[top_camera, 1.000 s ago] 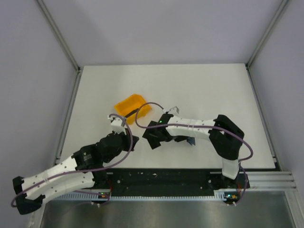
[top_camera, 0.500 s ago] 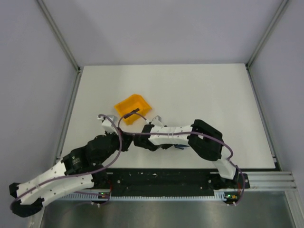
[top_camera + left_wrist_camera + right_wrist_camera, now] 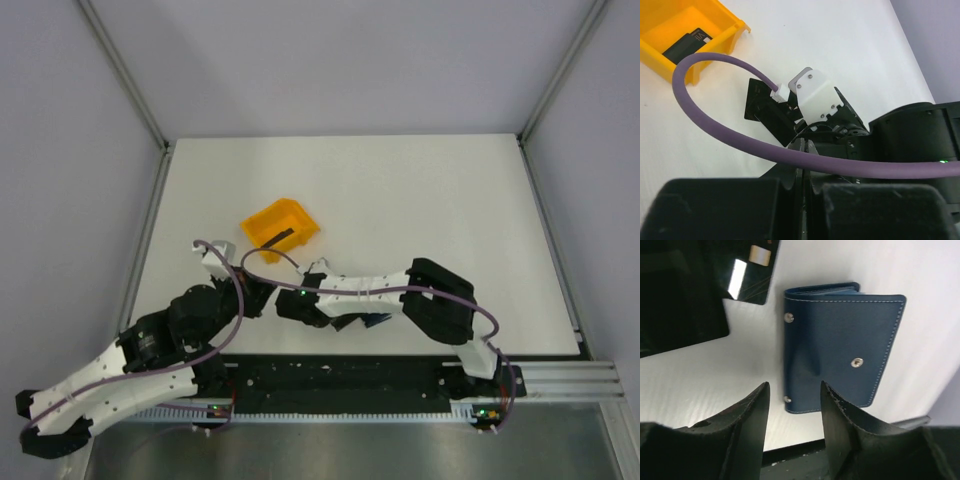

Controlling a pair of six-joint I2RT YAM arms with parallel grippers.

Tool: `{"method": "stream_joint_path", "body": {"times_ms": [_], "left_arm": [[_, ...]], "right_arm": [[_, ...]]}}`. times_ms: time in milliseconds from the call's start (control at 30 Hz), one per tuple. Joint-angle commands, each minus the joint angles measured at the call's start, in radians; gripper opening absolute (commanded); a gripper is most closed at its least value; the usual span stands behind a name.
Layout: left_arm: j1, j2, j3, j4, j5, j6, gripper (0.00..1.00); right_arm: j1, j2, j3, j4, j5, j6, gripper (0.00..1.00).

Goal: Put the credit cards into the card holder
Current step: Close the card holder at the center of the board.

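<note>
Soft, even overhead light on the white counter (image 3: 420, 200), only faint shadows beneath the arms. Left wrist view: the left gripper (image 3: 803, 150) is a dark, blurry mass at bottom. Right wrist view: white glare streak on the credit card (image 3: 747, 285), card holder (image 3: 840, 345) sharp, right gripper (image 3: 792, 390) fingers (image 3: 747, 425) soft.

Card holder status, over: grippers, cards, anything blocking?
Right gripper open over card holder, holding nothing. Left gripper shut. One card in orange bin, two overlapping cards beside the holder. Nothing on the holder.
</note>
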Motion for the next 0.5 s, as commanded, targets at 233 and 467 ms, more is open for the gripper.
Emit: {"method": "stream_joint_path", "body": {"times_ms": [233, 467], "left_arm": [[0.003, -0.018, 0.080, -0.009, -0.070, 0.033, 0.00], [0.002, 0.146, 0.057, 0.173, 0.066, 0.085, 0.00]], "right_arm": [[0.028, -0.601, -0.315, 0.600, -0.165, -0.151, 0.47], [-0.213, -0.903, -0.568, 0.504, -0.137, 0.068, 0.44]]}}
